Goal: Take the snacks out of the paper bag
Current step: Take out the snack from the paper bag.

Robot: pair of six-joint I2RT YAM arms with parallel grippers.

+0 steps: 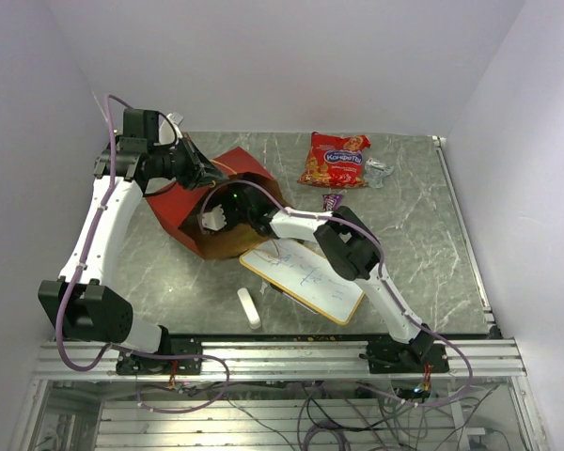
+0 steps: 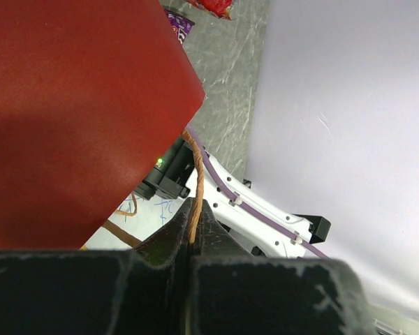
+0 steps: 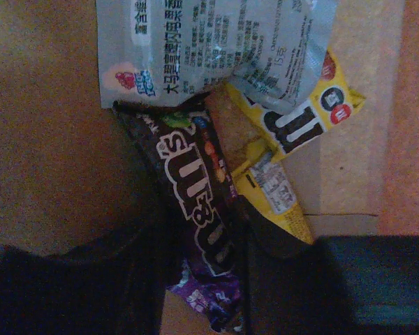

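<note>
Right wrist view, inside the paper bag [image 3: 49,139]:
- Purple pack [image 3: 195,202]: the brand name "m&m's" runs lengthwise in white-outlined letters, and its lower end is lost in shadow.
- Yellow pack [image 3: 300,118]: a large brown "m" from the M&M's mark, with small round badges beside it. A white printed label sits lower on the yellow wrapping, its print too fine to read.
- Pale wrapper [image 3: 216,42]: rows of dark blue Chinese characters and the figure "15".

Top view, on the counter:
- Red-orange bag [image 1: 334,160]: one blue Cyrillic word, probably "Конфеты".
- Whiteboard [image 1: 305,277]: blue handwritten marks, not legible.
</note>
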